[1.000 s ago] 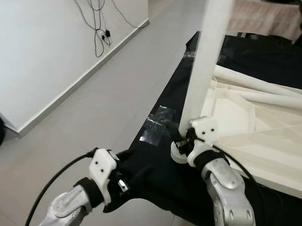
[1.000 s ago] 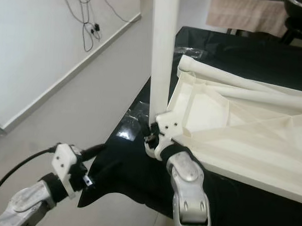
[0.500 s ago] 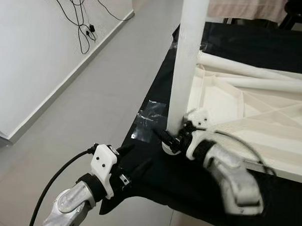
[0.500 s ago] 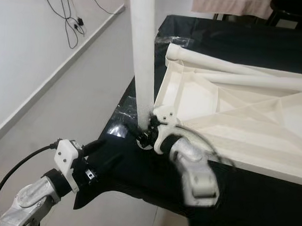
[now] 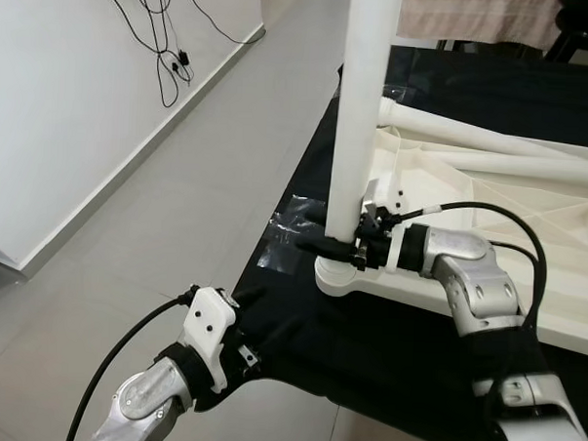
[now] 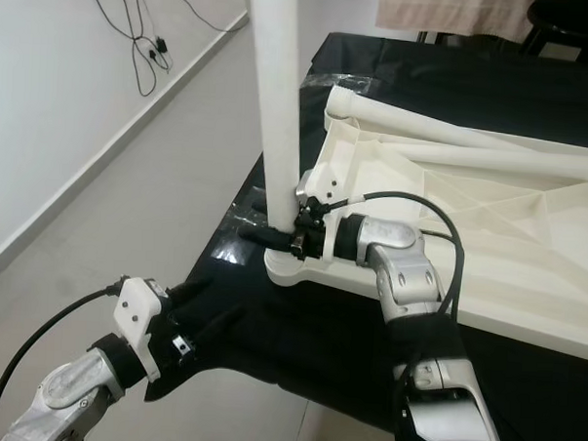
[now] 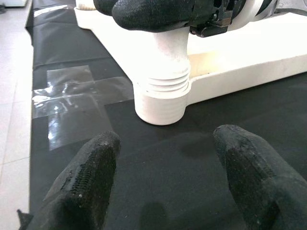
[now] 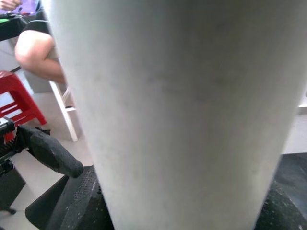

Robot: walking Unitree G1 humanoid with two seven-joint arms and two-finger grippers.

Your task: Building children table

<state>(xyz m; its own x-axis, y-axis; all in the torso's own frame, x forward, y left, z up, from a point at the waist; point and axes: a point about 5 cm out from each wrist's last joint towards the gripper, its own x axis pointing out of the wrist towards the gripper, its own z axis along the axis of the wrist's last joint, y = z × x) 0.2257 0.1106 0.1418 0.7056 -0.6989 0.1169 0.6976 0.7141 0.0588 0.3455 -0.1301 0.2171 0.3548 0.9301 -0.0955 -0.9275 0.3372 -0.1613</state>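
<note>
A pale tiled floor [image 5: 178, 186] and white wall with dangling cables [image 5: 160, 39] are seen from the head views, with a black mat [image 5: 366, 351] spread beside them. On the mat, an upturned white tabletop [image 5: 489, 219] lies flat, and a white table leg [image 5: 362, 116] stands upright in its corner socket [image 5: 342, 278], long axis vertical. The right gripper [image 5: 349, 248] is closed around the leg's base. In the left wrist view, the left gripper [image 7: 168, 167] is held wide open and empty near the socket, above which exposed threads [image 7: 163, 85] are visible. In the right wrist view, the leg is pressed close between the black fingers [image 8: 53, 153]. Judged from this, the leg should be kept plumb while being twisted, so cross-threading is avoided.
</note>
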